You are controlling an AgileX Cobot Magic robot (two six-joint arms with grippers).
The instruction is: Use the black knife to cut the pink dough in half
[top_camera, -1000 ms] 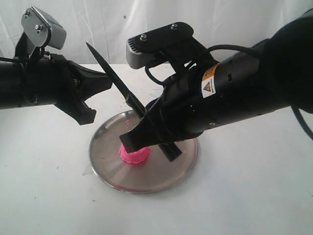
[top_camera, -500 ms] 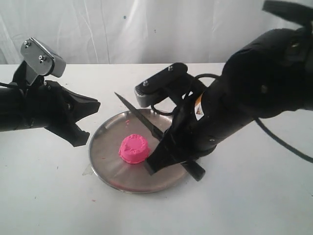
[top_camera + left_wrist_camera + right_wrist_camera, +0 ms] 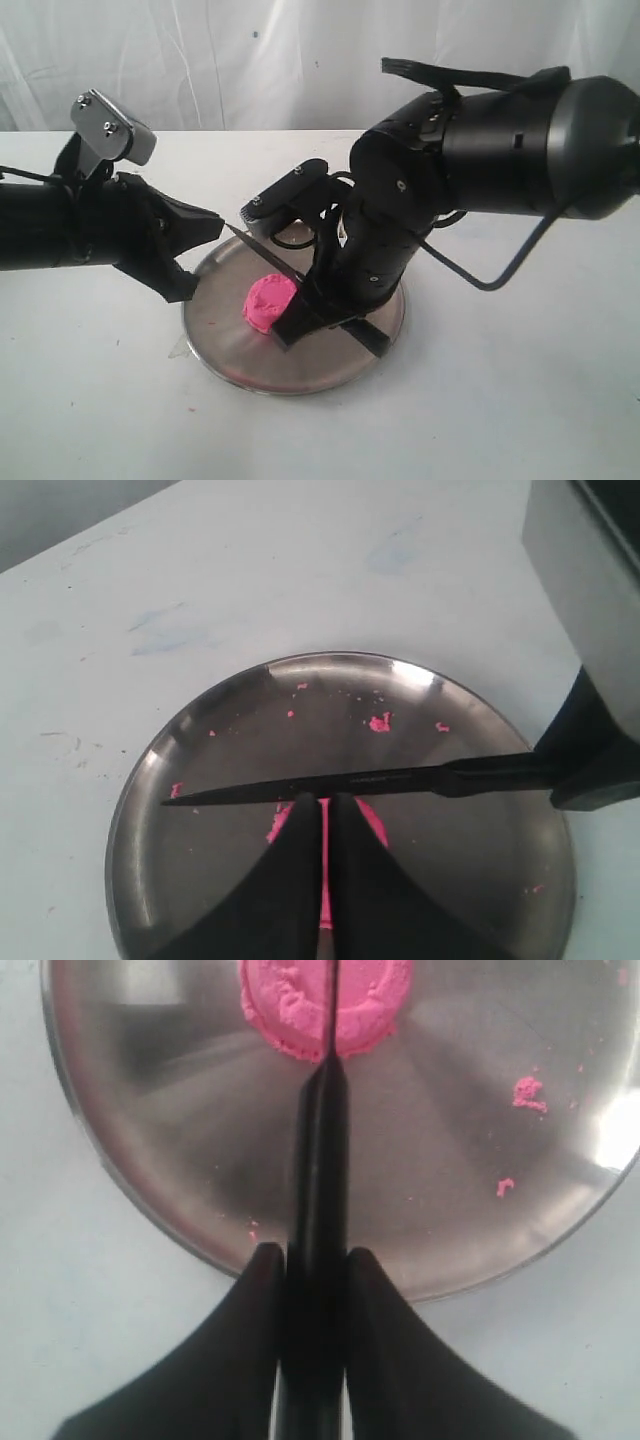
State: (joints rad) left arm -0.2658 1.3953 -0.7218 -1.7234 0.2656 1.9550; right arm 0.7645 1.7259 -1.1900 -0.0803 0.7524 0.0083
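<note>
Pinching the black knife (image 3: 318,1175), right hand (image 3: 312,1290) just beside pink dough (image 3: 325,1005), blade in the air above it, left hand (image 3: 324,825) pressed together

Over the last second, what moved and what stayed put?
The right gripper, shut on the black knife, swung it down from tip-high to hover above the pink dough. The left gripper moved closer to the steel plate. Dough and plate stayed in place; the blade has not cut in yet.
</note>
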